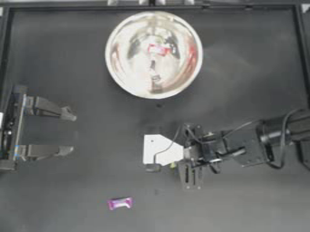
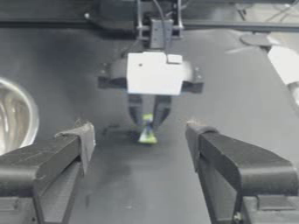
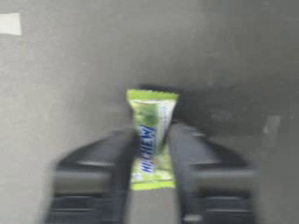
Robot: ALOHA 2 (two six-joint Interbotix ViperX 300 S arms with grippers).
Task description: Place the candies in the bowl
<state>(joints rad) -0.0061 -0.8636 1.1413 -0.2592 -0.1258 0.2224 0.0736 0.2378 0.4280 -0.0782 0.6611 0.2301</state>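
My right gripper is shut on a yellow-green candy, pinching the middle of its wrapper. From above, this gripper points down at the table's centre, below the bowl, with the candy barely showing. In the left wrist view the candy hangs from the right gripper, its lower end at or just above the table. A purple-pink candy lies near the front edge. A white-and-red candy lies inside the shiny bowl. My left gripper waits open at the left.
The bowl's rim shows in the left wrist view. A raised black border runs along the table's far edge. Cables trail from the right arm.
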